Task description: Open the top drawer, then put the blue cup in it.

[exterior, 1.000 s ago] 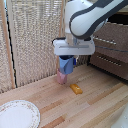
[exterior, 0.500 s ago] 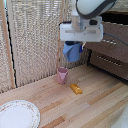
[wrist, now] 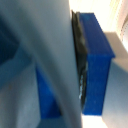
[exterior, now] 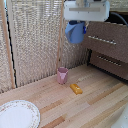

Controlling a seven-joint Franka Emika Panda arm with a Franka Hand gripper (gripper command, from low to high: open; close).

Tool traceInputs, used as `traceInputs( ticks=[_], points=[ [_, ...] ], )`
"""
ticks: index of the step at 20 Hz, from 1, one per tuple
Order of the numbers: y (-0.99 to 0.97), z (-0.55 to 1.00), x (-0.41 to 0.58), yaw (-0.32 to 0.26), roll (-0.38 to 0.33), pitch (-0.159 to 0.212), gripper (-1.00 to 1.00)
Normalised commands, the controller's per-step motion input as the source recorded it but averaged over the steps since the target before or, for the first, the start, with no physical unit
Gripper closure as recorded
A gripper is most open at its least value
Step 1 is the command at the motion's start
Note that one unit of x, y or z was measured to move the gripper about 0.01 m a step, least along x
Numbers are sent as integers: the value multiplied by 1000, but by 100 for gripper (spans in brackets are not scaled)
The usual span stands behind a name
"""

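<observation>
The blue cup (exterior: 75,34) hangs high above the table, held under my gripper (exterior: 78,24), which is shut on it. It hovers just to the exterior view's left of the dark dresser. The top drawer (exterior: 109,44) shows its brown front and silver bar handle (exterior: 102,40); I cannot tell whether it is pulled out. In the wrist view the blue cup (wrist: 96,60) fills the picture, blurred, pressed against a blue finger (wrist: 47,65).
A pink cup (exterior: 62,75) stands on the wooden table (exterior: 95,107), with a small orange block (exterior: 76,88) beside it. A patterned plate (exterior: 17,114) lies at the front left. A woven screen (exterior: 35,40) backs the scene. A lower drawer (exterior: 110,62) sits under the top one.
The gripper has risen from beside the pink cup, carrying the blue cup up and to the exterior view's right, towards the dresser.
</observation>
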Motion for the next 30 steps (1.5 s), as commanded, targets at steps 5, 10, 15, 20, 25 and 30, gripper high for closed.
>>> traceInputs(
  ticks=[5,10,15,20,25,30],
  points=[
    [-151,946,415,-252,-91,76,100],
    [-403,984,385,-213,-24,98,100],
    [-665,939,206,-162,3,138,100],
    [-938,783,-18,-75,36,163,100],
    [-1000,590,-103,-11,66,112,100],
    [-1000,209,-14,0,85,61,100]
  ],
)
